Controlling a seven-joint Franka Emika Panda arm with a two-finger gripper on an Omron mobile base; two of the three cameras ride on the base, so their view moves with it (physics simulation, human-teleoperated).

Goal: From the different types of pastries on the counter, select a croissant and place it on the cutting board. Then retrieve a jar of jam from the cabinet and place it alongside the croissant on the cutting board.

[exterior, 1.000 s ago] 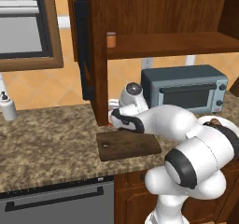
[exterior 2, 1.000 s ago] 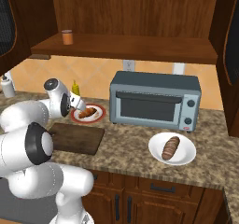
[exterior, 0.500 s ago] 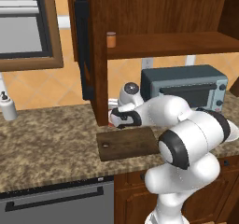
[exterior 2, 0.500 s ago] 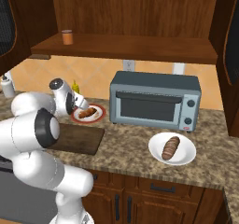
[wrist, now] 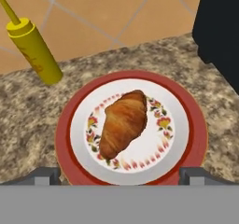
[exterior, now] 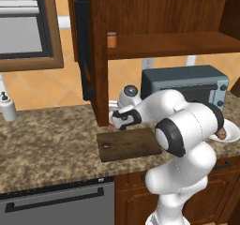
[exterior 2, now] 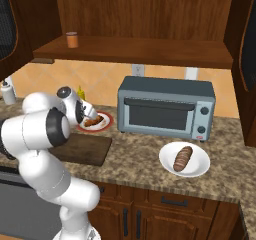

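Observation:
The golden croissant [wrist: 123, 122] lies on a red-rimmed flowered plate [wrist: 63, 134] on the granite counter [exterior 2: 135, 161]. My gripper [wrist: 120, 175] hangs just above it, open, one fingertip on each side of the plate's near edge and nothing between them. In the right base view the gripper [exterior 2: 88, 116] sits over that plate [exterior 2: 103, 122], behind the dark cutting board [exterior 2: 82, 149], which is bare. The board [exterior: 129, 144] also lies below the hand in the left base view. The jar of jam [exterior 2: 72, 39] stands on the cabinet shelf [exterior 2: 150, 51]. A darker brown pastry [exterior 2: 182, 157] rests on a white plate [exterior 2: 197, 168].
A yellow squeeze bottle [wrist: 32, 45] stands just behind the red-rimmed plate. A grey toaster oven [exterior 2: 165, 109] sits to its right. The cabinet's side wall [exterior: 98, 69] rises close to the hand. A white bottle [exterior: 8, 108] stands far left.
The arm's elbow has swung up and in toward the board while the hand has stayed low over the red-rimmed plate. The jaws have stayed open.

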